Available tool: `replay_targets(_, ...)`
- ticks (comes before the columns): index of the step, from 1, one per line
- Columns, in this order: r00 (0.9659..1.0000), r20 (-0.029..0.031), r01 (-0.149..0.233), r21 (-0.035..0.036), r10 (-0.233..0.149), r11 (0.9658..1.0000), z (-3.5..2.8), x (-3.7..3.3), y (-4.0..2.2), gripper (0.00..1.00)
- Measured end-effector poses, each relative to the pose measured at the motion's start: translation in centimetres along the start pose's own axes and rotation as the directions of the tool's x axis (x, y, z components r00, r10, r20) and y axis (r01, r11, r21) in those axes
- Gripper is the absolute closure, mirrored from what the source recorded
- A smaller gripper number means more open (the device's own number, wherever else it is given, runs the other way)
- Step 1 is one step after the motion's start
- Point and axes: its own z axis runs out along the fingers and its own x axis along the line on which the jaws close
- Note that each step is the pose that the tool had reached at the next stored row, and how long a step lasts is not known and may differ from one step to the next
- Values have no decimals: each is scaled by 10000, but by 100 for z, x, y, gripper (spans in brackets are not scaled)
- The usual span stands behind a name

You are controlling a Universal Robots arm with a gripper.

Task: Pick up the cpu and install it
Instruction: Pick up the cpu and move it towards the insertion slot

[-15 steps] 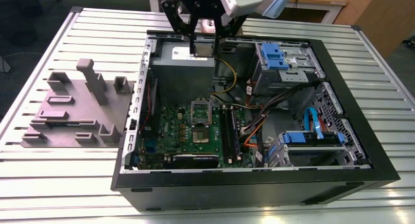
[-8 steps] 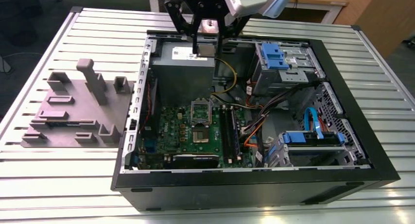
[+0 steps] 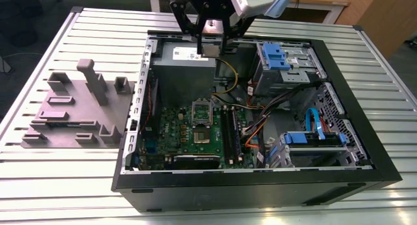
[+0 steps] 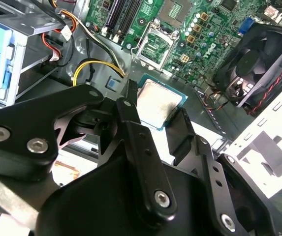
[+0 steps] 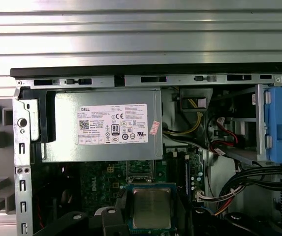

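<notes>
Cpu (image 4: 159, 101) hangs pinched by its edges in the black gripper (image 3: 210, 48), raised above the open computer case (image 3: 260, 188), near the grey power supply (image 5: 101, 125), with the motherboard's open socket (image 4: 156, 46) beneath.

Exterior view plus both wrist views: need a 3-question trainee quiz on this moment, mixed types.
1. True or false: the gripper is shut on the cpu, holding it above the open computer case.
2. Multiple choice: what sits on the table on the exterior view's left of the case? A) a grey fixture block B) a keyboard C) a monitor
3. Fill in: in the second wrist view, the motherboard socket has its frame open and is ____ (empty or filled).

Key: 1 true; 2 A; 3 empty.
</notes>
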Motion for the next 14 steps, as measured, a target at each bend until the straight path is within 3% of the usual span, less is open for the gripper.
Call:
replay_targets(5,10000,0,-1,0,1,10000,0,-13,0,53)
replay_targets(7,10000,0,0,1,0,10000,1,-56,2,53)
replay_targets(14,10000,0,0,1,0,10000,1,-69,3,53)
